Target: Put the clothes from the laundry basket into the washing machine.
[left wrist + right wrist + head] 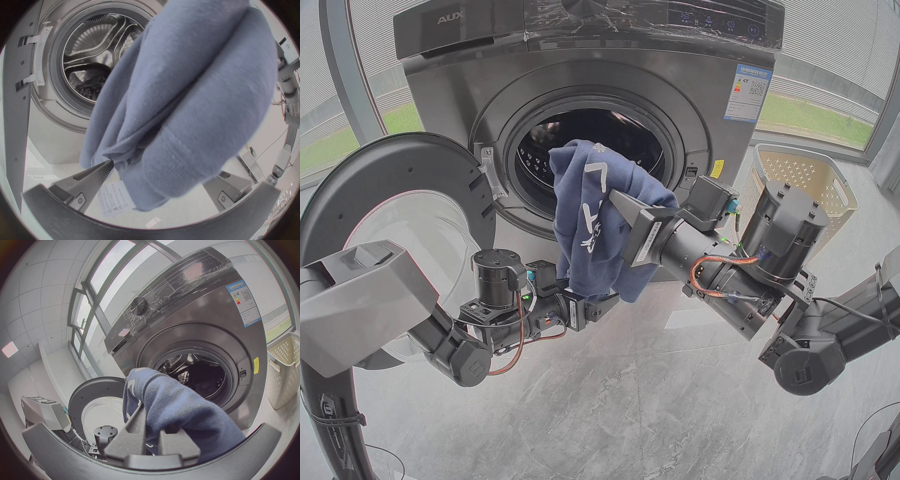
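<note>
A blue sweatshirt [594, 212] with white print hangs in front of the washing machine's open drum [594, 159]. My right gripper [620, 203] is shut on its upper part, with the cloth bunched over the fingers [131, 433]. Under the sweatshirt's lower hem my left gripper [606, 304] stands open. One of its fingertips [107, 167] touches the hem, and the other finger [228, 187] is well apart from it. Dark clothing [90, 86] lies inside the drum. The beige laundry basket [834, 187] stands on the floor right of the machine.
The round machine door [394, 187] is swung wide open to the left, close to my left arm. Grey tiled floor [650, 406] stretches in front of the machine. Windows stand behind it.
</note>
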Robot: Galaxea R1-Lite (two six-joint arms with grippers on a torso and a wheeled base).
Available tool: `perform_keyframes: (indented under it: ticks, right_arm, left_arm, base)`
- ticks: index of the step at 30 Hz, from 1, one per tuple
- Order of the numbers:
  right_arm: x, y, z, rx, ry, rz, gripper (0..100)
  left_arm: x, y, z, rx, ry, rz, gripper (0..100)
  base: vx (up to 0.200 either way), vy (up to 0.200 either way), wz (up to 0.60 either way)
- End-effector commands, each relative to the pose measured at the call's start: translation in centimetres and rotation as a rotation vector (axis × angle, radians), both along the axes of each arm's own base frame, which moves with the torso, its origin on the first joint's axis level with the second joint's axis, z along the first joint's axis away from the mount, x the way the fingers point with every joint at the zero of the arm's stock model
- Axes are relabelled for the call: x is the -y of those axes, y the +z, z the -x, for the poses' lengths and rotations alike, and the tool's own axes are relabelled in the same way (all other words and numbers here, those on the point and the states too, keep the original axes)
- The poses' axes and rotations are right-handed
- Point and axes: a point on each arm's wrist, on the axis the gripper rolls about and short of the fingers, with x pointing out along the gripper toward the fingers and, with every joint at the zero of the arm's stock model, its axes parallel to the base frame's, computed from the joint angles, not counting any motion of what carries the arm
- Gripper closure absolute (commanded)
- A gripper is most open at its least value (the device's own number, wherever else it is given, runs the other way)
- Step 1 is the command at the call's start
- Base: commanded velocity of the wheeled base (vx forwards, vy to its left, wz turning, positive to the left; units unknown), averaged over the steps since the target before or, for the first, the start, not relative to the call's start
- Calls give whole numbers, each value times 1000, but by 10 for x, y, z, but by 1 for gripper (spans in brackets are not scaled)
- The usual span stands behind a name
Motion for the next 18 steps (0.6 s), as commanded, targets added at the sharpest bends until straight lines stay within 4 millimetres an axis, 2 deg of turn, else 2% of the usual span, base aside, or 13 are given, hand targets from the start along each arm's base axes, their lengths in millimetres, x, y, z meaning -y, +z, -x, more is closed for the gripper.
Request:
perform_keyframes:
  ticks: [1,2,3,7,9,13,17,18]
  right_arm:
    - [2,-1,1,-4,-1,5,100]
    - [2,-2,0,-5,-4,6,100]
    - [3,-2,0,-4,-7,5,100]
    - [5,-2,-3,-4,-16,5,100]
    - [5,-3,-4,-5,-18,6,100]
    - [5,-4,-4,-8,-17,7,100]
    - [5,-5,-5,-9,-19,8,100]
    - [5,-5,-5,-9,-19,8,100]
  left_arm:
    - [4,-4,-7,11,14,3,0]
    - [4,-3,-7,18,17,6,0]
    - [4,-3,-6,22,17,8,100]
    - [6,1,-2,33,9,16,100]
    - [3,7,6,41,3,21,100]
    - [6,5,31,22,-37,11,100]
    - [7,11,60,59,-81,34,100]
    - [7,11,60,59,-81,34,100]
  base:
    - [0,0,0]
    - [0,0,0]
    - [0,0,0]
    - [0,0,0]
    - [0,0,0]
    - [0,0,0]
    - [0,0,0]
    - [0,0,0]
